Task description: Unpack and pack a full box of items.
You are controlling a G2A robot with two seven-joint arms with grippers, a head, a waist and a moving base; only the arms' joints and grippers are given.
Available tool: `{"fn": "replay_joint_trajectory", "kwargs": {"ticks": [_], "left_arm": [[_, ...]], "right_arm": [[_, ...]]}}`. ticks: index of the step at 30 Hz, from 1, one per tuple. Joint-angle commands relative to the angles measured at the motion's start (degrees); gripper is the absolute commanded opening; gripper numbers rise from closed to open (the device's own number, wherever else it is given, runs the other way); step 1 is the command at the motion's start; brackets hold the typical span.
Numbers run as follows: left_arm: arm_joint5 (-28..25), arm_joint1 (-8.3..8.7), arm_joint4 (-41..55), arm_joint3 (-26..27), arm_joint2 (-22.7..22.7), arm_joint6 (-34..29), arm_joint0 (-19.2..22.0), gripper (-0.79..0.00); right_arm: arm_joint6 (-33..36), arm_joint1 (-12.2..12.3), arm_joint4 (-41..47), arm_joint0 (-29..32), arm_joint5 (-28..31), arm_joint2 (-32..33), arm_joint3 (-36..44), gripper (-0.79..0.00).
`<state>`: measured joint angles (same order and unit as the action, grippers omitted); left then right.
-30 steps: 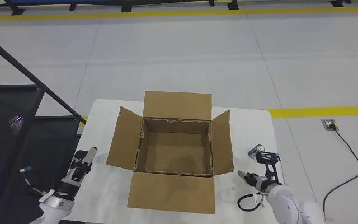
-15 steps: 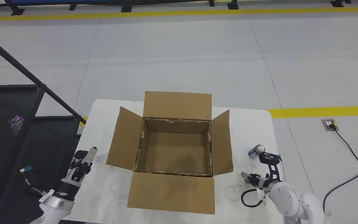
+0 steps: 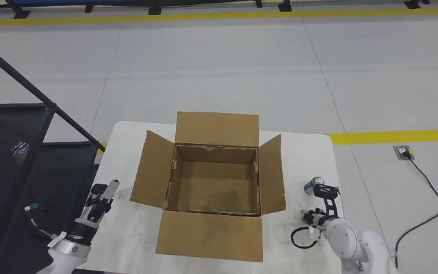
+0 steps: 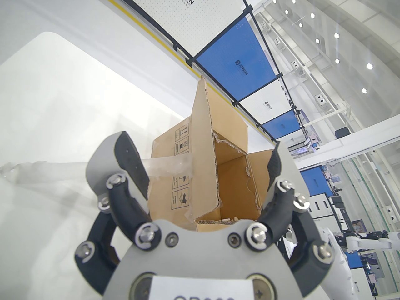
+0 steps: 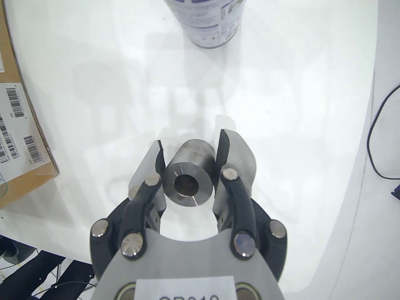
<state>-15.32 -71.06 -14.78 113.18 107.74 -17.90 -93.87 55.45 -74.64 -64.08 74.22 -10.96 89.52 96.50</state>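
An open cardboard box stands mid-table with its flaps spread, and its inside looks bare. My right gripper is closing on a short metal cylinder with a bored hole, low over the white table. Just ahead of it stands an upright blue-and-white can. From above, that gripper is right of the box, with the can just beyond it. My left gripper is open and holds nothing. It sits at the table's front left, pointing at the box.
A box flap with barcode labels lies close beside the right gripper. A black cable hangs past the table's right edge. A black frame stands off the table's left side. A strip of clear tape hangs from the box.
The right gripper has moved lower. Its fingers have drawn closer together. The left arm has not moved.
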Motion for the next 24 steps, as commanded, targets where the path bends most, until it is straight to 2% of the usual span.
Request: {"fn": "replay_joint_trajectory", "kwargs": {"ticks": [1, 5, 9, 12, 14, 16, 19, 24], "left_arm": [[0.0, 0.0, 0.0, 0.0, 0.0, 0.0, 0.0, 0.0], [0.0, 0.0, 0.0, 0.0, 0.0, 0.0, 0.0, 0.0], [0.0, 0.0, 0.0, 0.0, 0.0, 0.0, 0.0, 0.0], [0.0, 0.0, 0.0, 0.0, 0.0, 0.0, 0.0, 0.0], [0.0, 0.0, 0.0, 0.0, 0.0, 0.0, 0.0, 0.0], [0.0, 0.0, 0.0, 0.0, 0.0, 0.0, 0.0, 0.0], [0.0, 0.0, 0.0, 0.0, 0.0, 0.0, 0.0, 0.0], [0.0, 0.0, 0.0, 0.0, 0.0, 0.0, 0.0, 0.0]], "right_arm": [[-0.52, 0.09, -0.94, 0.98, -0.52, 0.08, 2.51, -0.785], [-0.81, 0.27, -3.69, 3.27, -1.57, 0.1, 11.38, -0.785], [1.22, 0.58, -9.53, 4.11, -2.49, 0.11, 23.99, -0.785], [4.72, 0.69, -12.34, 1.51, -1.63, -1.54, 31.15, -0.785], [6.92, 0.74, -14.59, -2.69, 0.28, -3.79, 33.3, -0.785], [8.44, 0.63, -16.66, -8.32, 2.21, -7.53, 33.72, -0.785], [10.57, -0.03, -17.44, -18.42, 4.63, -15.17, 29.92, -0.785], [10.65, -2.8, -9.41, -35.9, 7.09, -29.66, 13.46, -0.785]]}}
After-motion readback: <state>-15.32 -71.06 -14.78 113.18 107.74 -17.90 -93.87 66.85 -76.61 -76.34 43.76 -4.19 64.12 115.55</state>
